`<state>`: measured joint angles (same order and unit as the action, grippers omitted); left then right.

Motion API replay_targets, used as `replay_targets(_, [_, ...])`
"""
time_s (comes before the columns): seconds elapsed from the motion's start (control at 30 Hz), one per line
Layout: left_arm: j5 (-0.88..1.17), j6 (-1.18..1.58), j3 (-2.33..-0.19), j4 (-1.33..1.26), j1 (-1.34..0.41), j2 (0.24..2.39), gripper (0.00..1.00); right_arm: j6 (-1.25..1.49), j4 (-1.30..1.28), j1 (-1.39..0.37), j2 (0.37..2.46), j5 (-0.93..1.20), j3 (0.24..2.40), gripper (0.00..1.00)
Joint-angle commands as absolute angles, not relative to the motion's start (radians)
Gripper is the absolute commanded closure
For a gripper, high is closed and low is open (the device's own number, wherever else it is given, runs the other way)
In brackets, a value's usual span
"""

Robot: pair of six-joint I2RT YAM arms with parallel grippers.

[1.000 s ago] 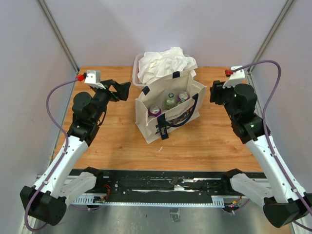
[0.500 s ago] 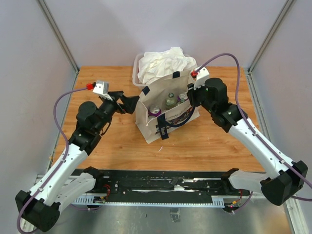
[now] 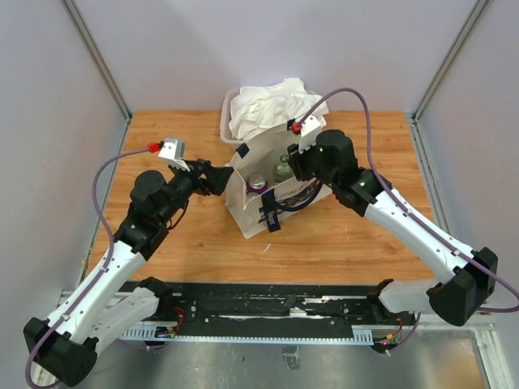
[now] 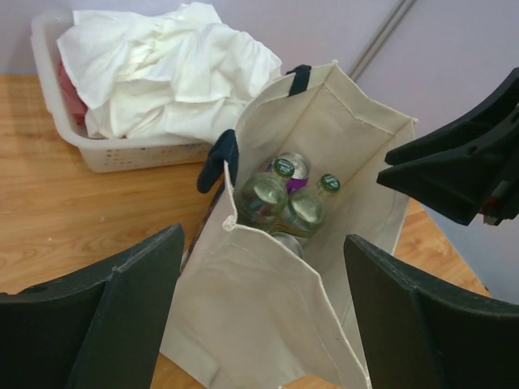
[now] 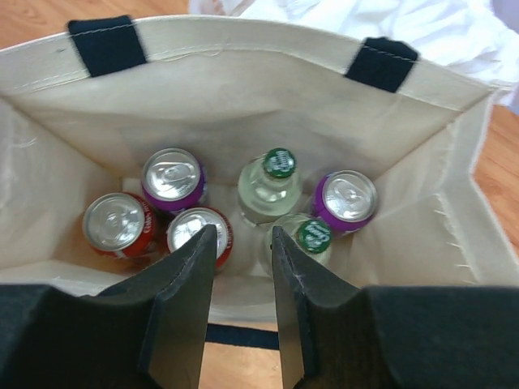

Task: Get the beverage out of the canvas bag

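Bag print: the canvas bag [image 3: 247, 211] is showing dark print on its side in the top view, but it is blurring into smudges, nothing reading.
Can lids: the cans [image 5: 172, 180] are showing silver tops, no words coming through.
Caps: the green bottle caps [image 5: 280, 162] are carrying pale marks, too small to read.

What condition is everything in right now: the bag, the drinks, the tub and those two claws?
canvas bag: upright, mouth open, drinks inside.
bottles: upright in the bag, green caps on.
cans: upright in the bag, tops look sealed.
plastic tub: heaped with white cloth.
left gripper: open wide by the bag's side, holding nothing.
right gripper: narrowly open above the bag's mouth, holding nothing.
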<state>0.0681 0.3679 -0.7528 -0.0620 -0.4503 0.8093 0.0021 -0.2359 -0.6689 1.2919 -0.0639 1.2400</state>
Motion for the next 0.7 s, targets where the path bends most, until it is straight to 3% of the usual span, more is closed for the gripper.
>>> replay_targets(0.0, [0.105, 0.405, -0.737, -0.095, -0.488, 0.811, 0.18, 0.003, -0.241, -0.726, 1.256, -0.085, 1.202, 0.65])
replay_targets(0.5, [0.031, 0.435, -0.766, -0.100, -0.646, 1.000, 0.16, 0.087, -0.249, -0.775, 1.173, -0.063, 1.046, 0.65])
replay_targets(0.6, [0.004, 0.443, -0.757, -0.076, -0.661, 1.006, 0.21, 0.086, -0.257, -0.782, 1.161, -0.063, 1.026, 0.65])
replay_targets(0.67, [-0.002, 0.450, -0.749, -0.058, -0.663, 1.003, 0.34, 0.084, -0.265, -0.783, 1.153, -0.060, 1.011, 0.65])
